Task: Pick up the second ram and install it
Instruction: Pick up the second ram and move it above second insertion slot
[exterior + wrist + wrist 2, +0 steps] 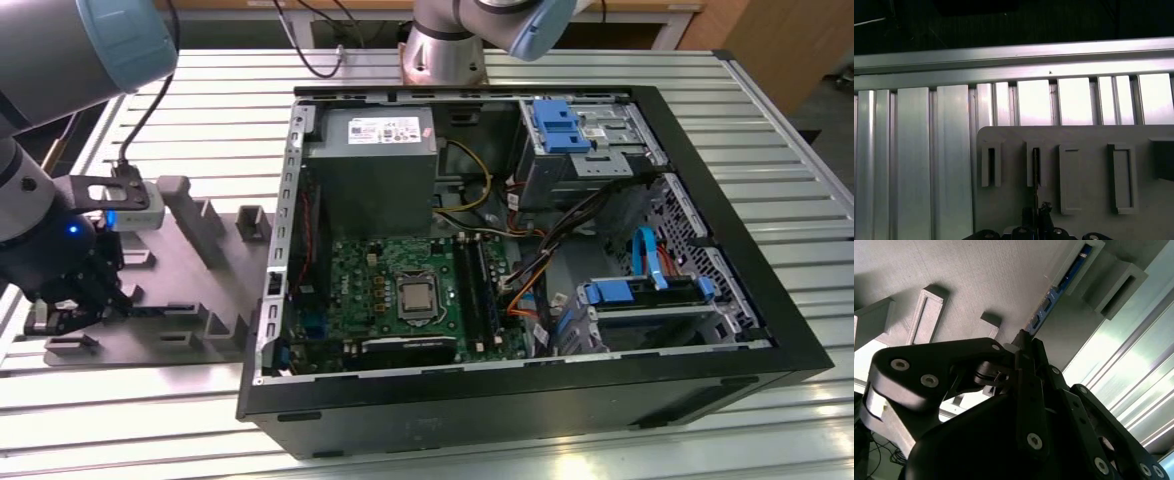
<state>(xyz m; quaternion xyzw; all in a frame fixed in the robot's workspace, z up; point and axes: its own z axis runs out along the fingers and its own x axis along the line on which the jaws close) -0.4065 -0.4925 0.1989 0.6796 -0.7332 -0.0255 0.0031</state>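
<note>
The second ram (1054, 292) is a thin bluish board with dark chips. It stands on edge in the slotted blocks of a grey fixture plate (174, 300). In the first wrist view it is a thin dark line (1036, 165) in one slot. My gripper (1023, 347) has its black fingers pressed together on the near end of the stick, and this grip (1037, 212) is seen in both wrist views. In the exterior view the gripper (54, 315) sits low over the plate at the exterior view's left, with the stick showing as a thin dark strip.
An open computer case (747, 330) lies on the slatted metal table (787, 200) at the exterior view's right of the fixture. Inside are a green motherboard (380, 265) with black memory slots (477, 285), cables and blue drive brackets. Other fixture blocks (200, 225) rise nearby.
</note>
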